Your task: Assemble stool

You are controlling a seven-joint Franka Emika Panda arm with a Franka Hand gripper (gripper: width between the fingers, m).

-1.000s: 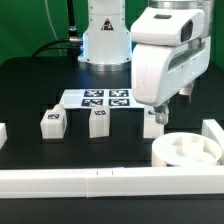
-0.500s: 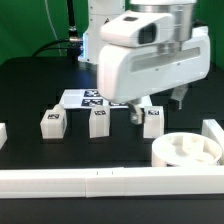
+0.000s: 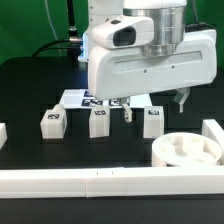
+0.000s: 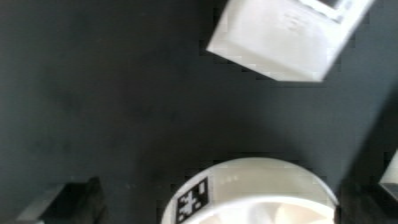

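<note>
Stool legs (image 3: 98, 122): gripper (image 3: 124, 113) low above them, spread.

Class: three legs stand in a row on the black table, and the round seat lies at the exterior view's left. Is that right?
No. The exterior view shows the round seat at its right, not its left. The three legs do stand in a row on the table.

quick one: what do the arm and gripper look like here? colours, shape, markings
Arm: glossy white, bulky rounded shell with a grey round cap on one side; black cables visible behind it. Gripper: dark, short, two-pronged beneath the white housing.
</note>
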